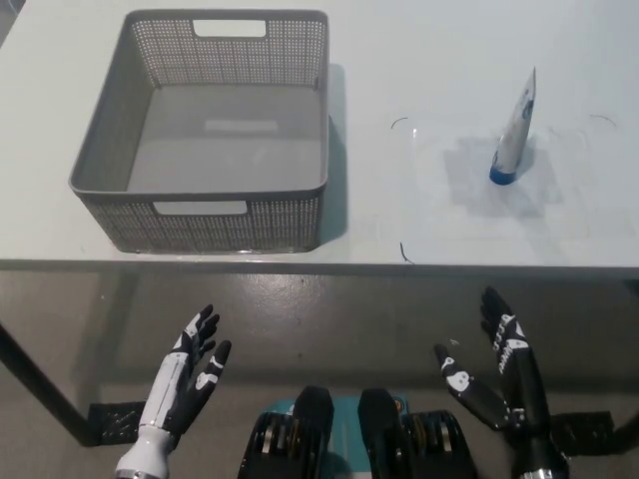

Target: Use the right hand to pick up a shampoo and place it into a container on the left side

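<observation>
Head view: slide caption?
Both hands open below the table edge; shampoo tube stands cap-down right of the empty grey basket.

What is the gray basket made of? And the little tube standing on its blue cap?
The gray basket looks like hard matte plastic: its walls are a grid of tiny holes with cut-out handles. The tube seems to be soft, smooth plastic, pinched flat at the top, with a shiny blue cap at the bottom. I can't be sure from here.
</observation>
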